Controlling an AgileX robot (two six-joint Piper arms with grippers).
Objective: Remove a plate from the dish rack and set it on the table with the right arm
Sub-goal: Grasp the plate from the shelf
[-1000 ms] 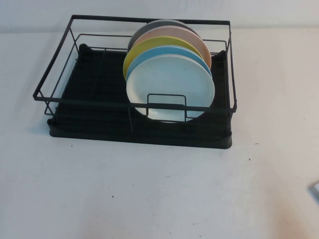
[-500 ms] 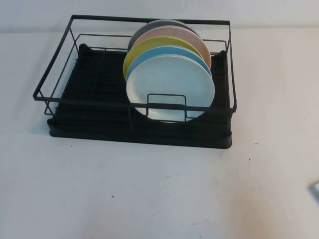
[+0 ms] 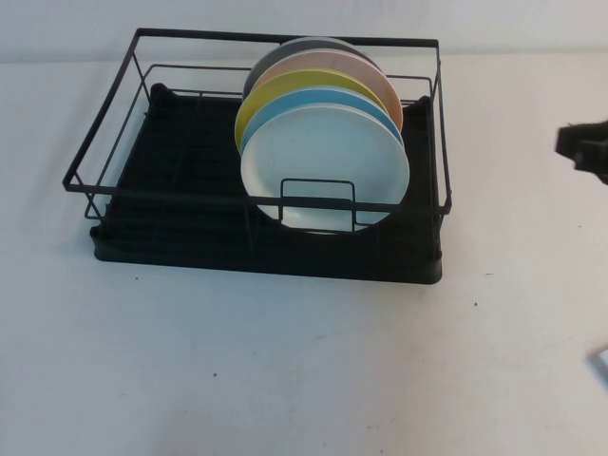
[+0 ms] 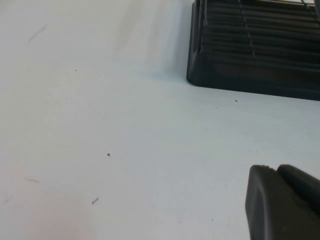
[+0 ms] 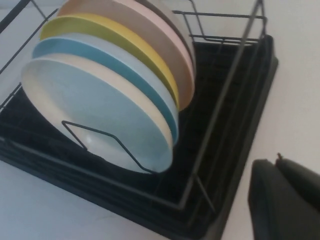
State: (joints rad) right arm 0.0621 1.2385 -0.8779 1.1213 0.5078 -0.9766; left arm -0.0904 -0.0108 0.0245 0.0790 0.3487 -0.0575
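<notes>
The right end effector (image 3: 584, 152) is now entering at the bench's (image 3: 285, 361) right edge, grip state unclear, approaching the dish rack (image 3: 104, 180); next, reaching the white plate (image 3: 323, 166). The left end effector (image 4: 282, 202) is idling low, state unclear.

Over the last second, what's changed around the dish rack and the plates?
The right arm has come into the high view at the right edge, to the right of the dish rack; its right gripper holds nothing. The plate stands at the front of the row in the rack as before, untouched. The left gripper shows only in its wrist view, low over the table.
</notes>
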